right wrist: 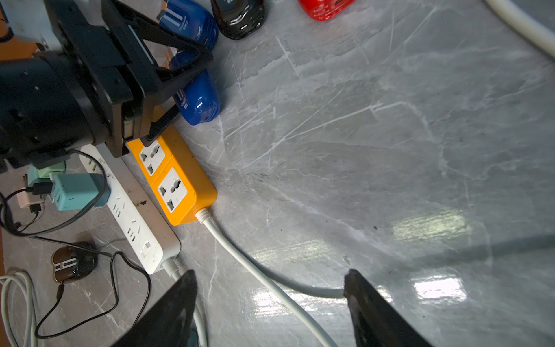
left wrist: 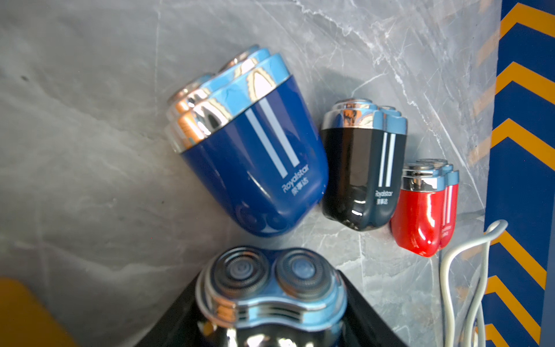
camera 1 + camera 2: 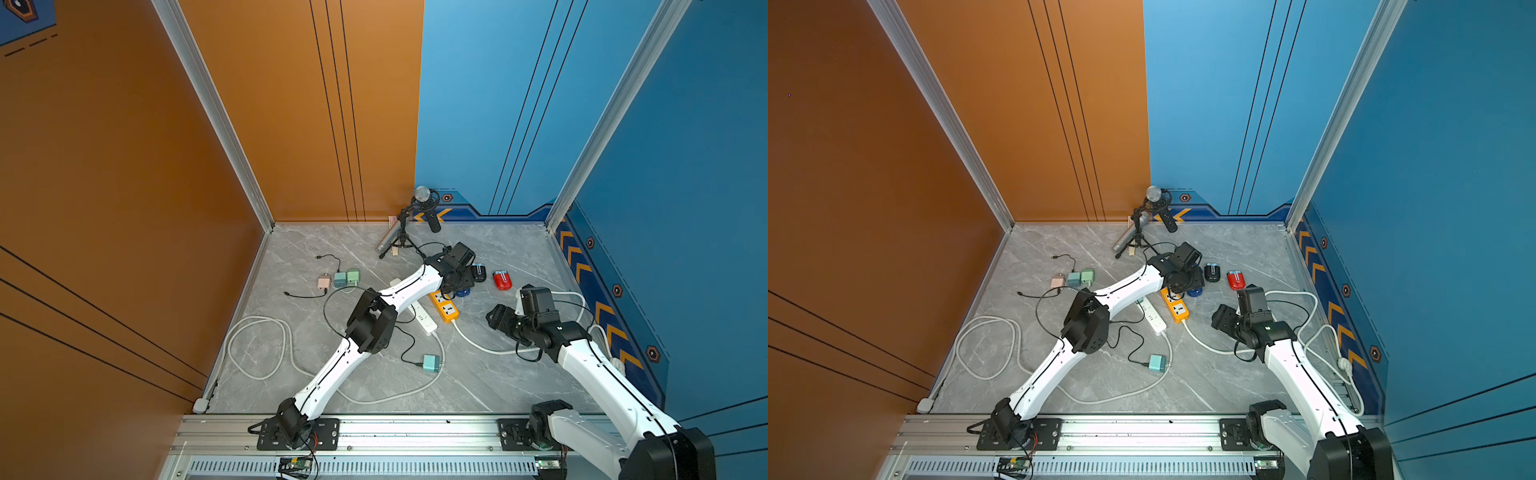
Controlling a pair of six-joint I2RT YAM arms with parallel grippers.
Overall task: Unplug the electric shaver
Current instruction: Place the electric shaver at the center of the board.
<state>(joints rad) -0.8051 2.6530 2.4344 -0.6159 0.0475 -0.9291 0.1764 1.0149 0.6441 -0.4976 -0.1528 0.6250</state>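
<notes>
Apparently the pulling-out is done and the setting-down is in hand. On the grey marble bench (image 1: 360,150) the left pincer (image 1: 189,87) grips the held blue shaver (image 2: 270,288) by its sides, just beside the orange power strip (image 1: 177,180), at the end away from the strip's cable. It is off the sockets as far as can be seen. The two sockets in view are empty; the shaver's pins are hidden. The right pincer (image 1: 270,273) hangs open and empty over the strip's white cable (image 1: 240,258), near the strip's cable end.

The next move calls, I judge, for letting the shaver rest on the bench clear of the strip. The left jaws should then spread and draw back without nudging the neighbours.

Beyond the strip's far end lie a second blue shaver (image 2: 255,168), a black shaver (image 2: 363,174) and a red shaver (image 2: 423,210). The blue and black ones read "Royalstar" beneath two pale stripes, with small characters below that I cannot make out. The red one's print is too small to read.
</notes>
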